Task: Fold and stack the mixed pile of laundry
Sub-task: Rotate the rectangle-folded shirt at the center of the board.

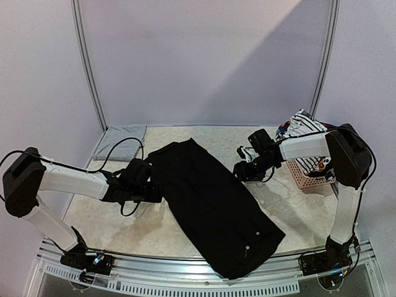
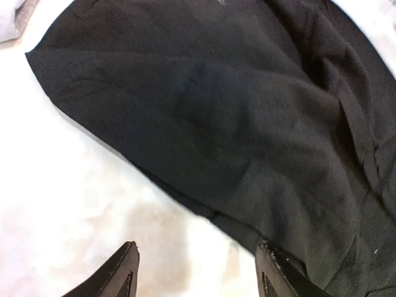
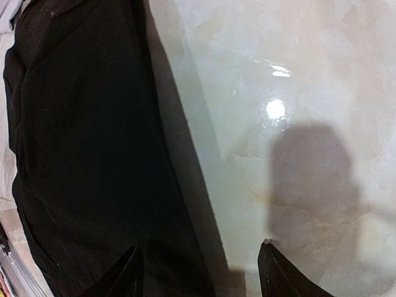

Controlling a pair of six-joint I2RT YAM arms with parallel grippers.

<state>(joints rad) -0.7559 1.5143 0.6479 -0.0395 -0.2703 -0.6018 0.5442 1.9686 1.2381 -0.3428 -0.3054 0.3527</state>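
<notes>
Large black trousers lie flat and diagonal across the middle of the table, running from the back toward the front edge. My left gripper stands open at their left edge; in the left wrist view it has bare table between the fingers, and the right finger is over the black cloth. My right gripper is open at the trousers' right edge. In the right wrist view it straddles that edge, with the left finger over the cloth. Neither holds anything.
A pink perforated basket stands at the right, behind my right arm, with a white black-striped piece heaped in it. A folded light grey garment lies at the back left corner. The trousers' lower end reaches the table's front rail.
</notes>
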